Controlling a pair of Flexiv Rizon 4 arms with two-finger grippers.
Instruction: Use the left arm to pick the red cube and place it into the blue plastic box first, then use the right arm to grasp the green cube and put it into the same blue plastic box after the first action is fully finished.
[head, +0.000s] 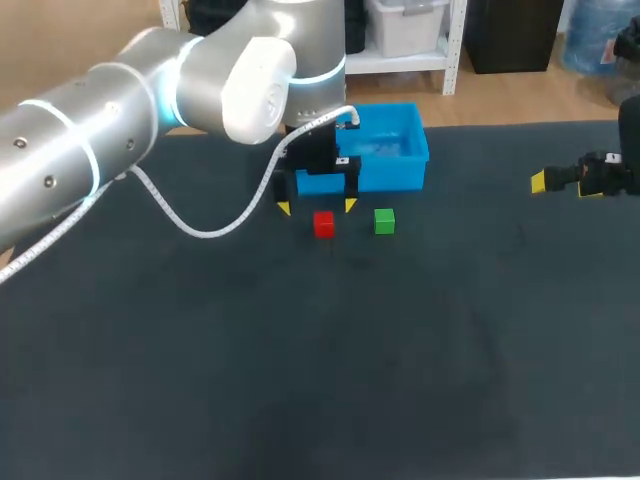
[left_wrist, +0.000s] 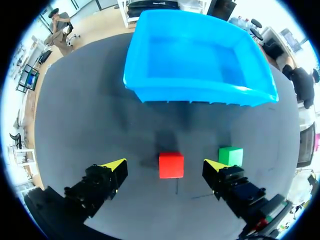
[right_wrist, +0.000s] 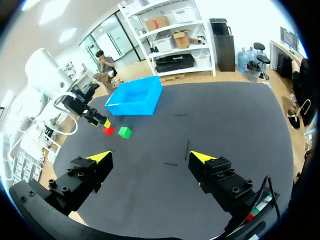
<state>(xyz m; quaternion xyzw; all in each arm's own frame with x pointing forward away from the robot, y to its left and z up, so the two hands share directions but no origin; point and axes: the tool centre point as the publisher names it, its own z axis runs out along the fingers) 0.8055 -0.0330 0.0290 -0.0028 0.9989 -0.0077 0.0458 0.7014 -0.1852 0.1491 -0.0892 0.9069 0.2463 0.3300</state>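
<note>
The left gripper (head: 317, 206) hangs with its fingers wide open and holds nothing. In the left wrist view the left gripper (left_wrist: 164, 165) has the red cube (left_wrist: 171, 165) between its two yellow tips, with a gap on each side, so neither finger touches it. The green cube (left_wrist: 230, 155) sits just beside one finger, on its outer side, apart from the red one. Ahead of both cubes stands the blue plastic box (left_wrist: 195, 95), and this view looks into it: no cube is inside.

In the head view the red cube (head: 323, 223) and the green cube (head: 384, 221) lie side by side on the dark table (head: 300, 380), a little above the centre of the frame, in front of the blue plastic box (head: 400, 168). The left arm (head: 150, 90) comes from the upper left, and a white cable (head: 200, 228) hangs from it.

The right gripper (head: 565, 185) is at the right edge of the frame, well apart from the cubes. In its own view the right gripper (right_wrist: 151, 157) is also wide open and holds nothing.

I count one red cube, one green cube, one box and two grippers with four yellow tips.
</note>
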